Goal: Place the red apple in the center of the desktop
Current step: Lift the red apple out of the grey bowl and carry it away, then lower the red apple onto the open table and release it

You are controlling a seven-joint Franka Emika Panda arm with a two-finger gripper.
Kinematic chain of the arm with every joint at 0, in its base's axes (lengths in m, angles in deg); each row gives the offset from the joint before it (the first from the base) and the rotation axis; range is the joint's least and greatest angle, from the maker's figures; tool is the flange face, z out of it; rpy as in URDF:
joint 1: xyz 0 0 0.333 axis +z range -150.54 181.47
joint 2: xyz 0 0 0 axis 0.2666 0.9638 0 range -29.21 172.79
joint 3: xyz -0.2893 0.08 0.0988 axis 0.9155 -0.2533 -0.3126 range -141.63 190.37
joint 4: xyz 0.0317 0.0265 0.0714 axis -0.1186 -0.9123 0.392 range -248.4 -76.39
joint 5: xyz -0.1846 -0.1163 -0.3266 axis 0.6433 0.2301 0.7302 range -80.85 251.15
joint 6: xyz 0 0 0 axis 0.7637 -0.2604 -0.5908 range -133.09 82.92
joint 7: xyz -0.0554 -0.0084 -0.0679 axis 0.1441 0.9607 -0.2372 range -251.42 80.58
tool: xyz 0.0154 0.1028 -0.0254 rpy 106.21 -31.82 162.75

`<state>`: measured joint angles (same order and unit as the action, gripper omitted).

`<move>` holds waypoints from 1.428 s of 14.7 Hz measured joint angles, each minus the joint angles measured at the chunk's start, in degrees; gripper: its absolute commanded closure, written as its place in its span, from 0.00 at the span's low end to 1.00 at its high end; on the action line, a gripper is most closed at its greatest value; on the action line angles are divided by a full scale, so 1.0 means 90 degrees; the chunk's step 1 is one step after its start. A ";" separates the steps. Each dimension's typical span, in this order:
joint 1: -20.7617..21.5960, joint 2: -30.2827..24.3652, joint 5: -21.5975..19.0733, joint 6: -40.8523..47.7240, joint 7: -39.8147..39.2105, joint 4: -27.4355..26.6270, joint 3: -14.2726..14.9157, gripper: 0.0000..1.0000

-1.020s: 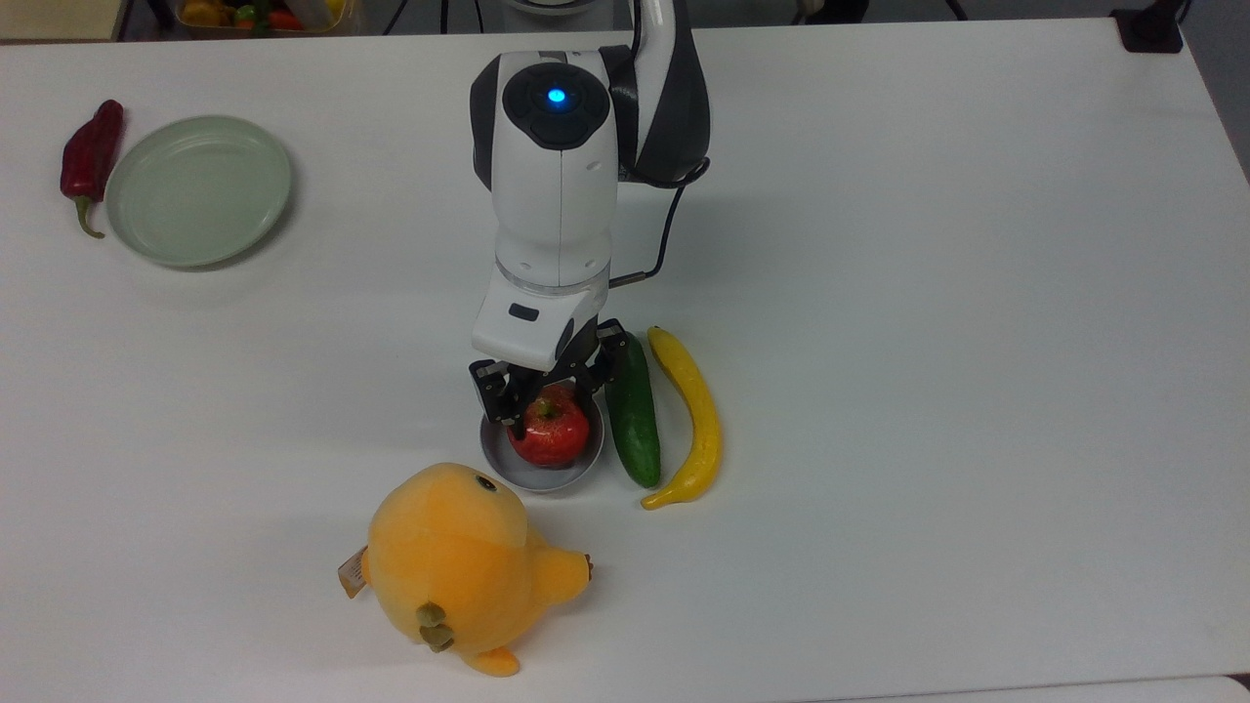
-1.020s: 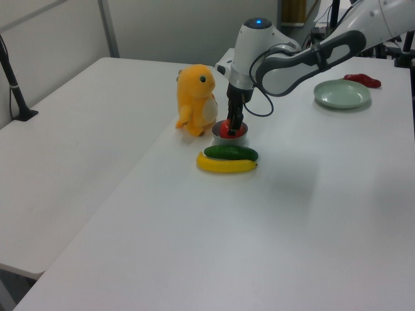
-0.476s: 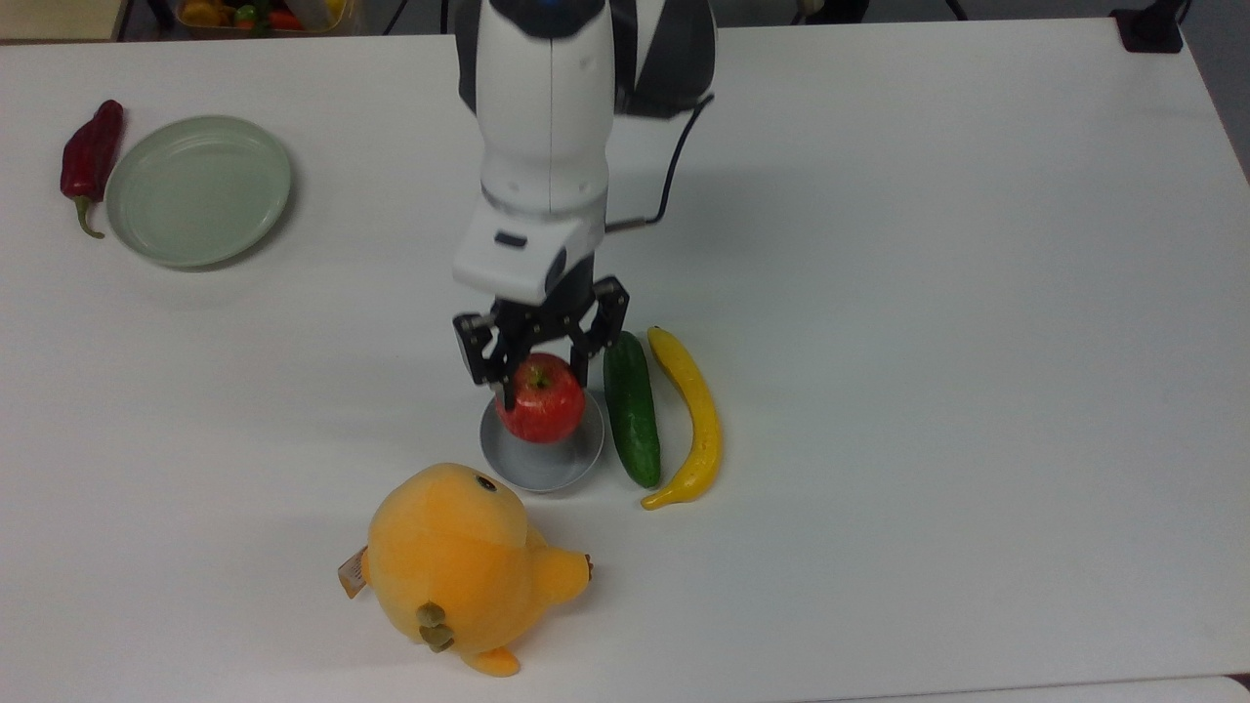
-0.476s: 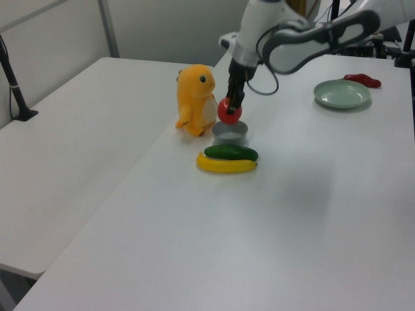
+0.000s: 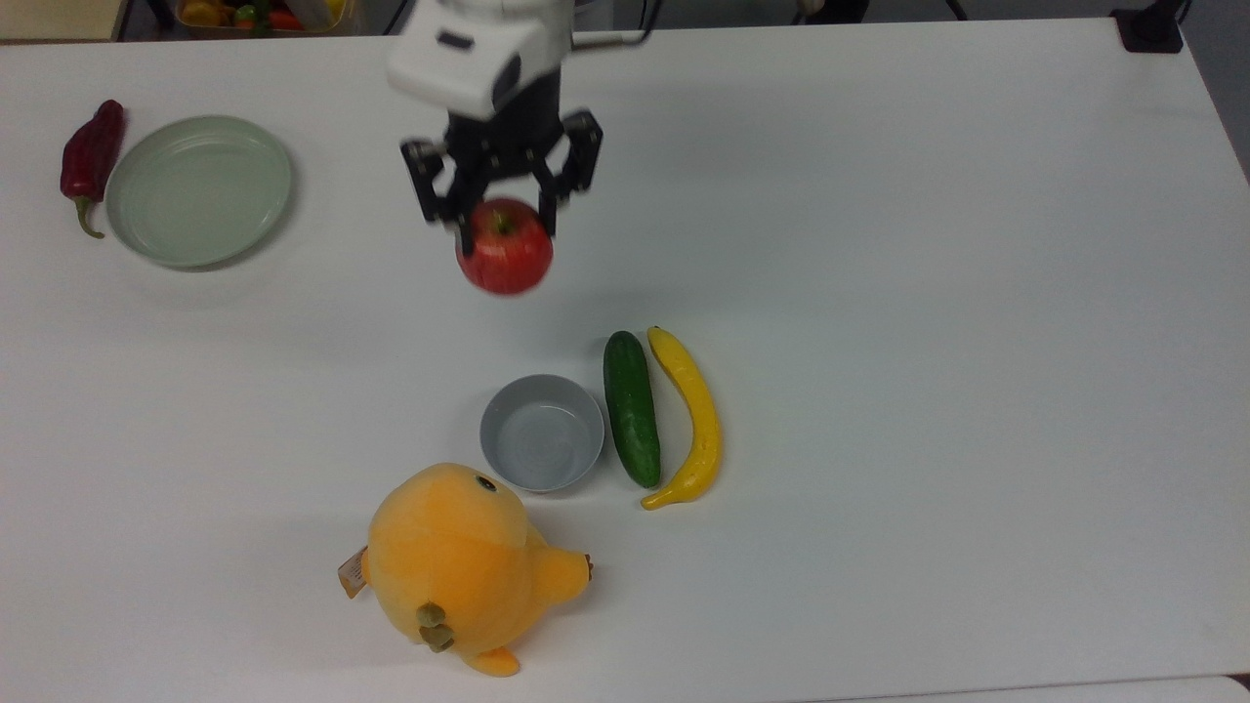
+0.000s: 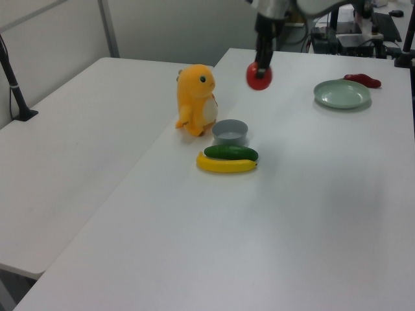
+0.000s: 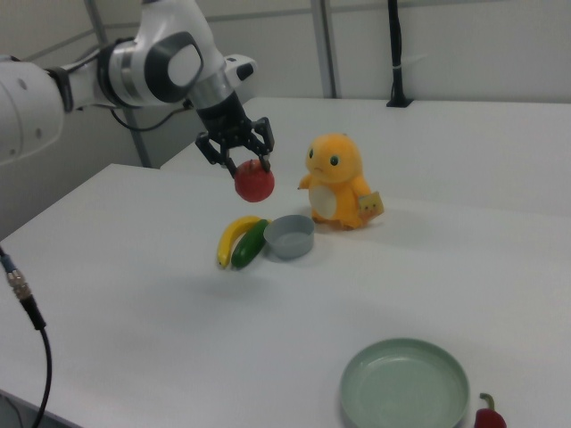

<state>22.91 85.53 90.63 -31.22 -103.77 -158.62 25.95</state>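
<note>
- I hold the red apple (image 5: 504, 246) clenched in the jaws of the gripper (image 5: 500, 207), well above the desk (image 5: 928, 293), so it clears the grey bowl (image 5: 542, 433).
- Bowl: at 6 o'clock of the apple, top view.

Bowl (image 5: 542, 433): sitting beside cucumber (image 5: 631, 407) — banana (image 5: 691, 415) lying alongside
Plush (image 5: 459, 567): standing near bowl
Plate (image 5: 198, 189): lying by chili (image 5: 90, 156)

White worktop (image 5: 928, 293): grey bowl (image 5: 542, 433), cucumber (image 5: 632, 407) and banana (image 5: 691, 415) side by side mid-worktop; orange plush toy (image 5: 459, 566); green plate (image 5: 198, 189) and red chili pepper (image 5: 90, 156) near one corner.
</note>
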 measured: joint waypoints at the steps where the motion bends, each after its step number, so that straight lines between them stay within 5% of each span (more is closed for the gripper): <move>1: -0.0013 -0.0210 -0.0004 0.0267 0.0000 -0.0096 0.0007 0.87; 8: -0.0423 -0.1500 -0.0009 0.1293 -0.0084 -0.1332 0.0033 0.86; 14: -0.0719 -0.1988 -0.0015 0.1279 -0.0877 -0.2662 0.0220 0.82; 21: -0.0736 -0.1983 -0.0033 -0.0623 -0.1039 -0.4282 0.0368 0.82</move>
<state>16.28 67.68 90.33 -36.83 -113.12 -197.16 29.26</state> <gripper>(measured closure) 0.326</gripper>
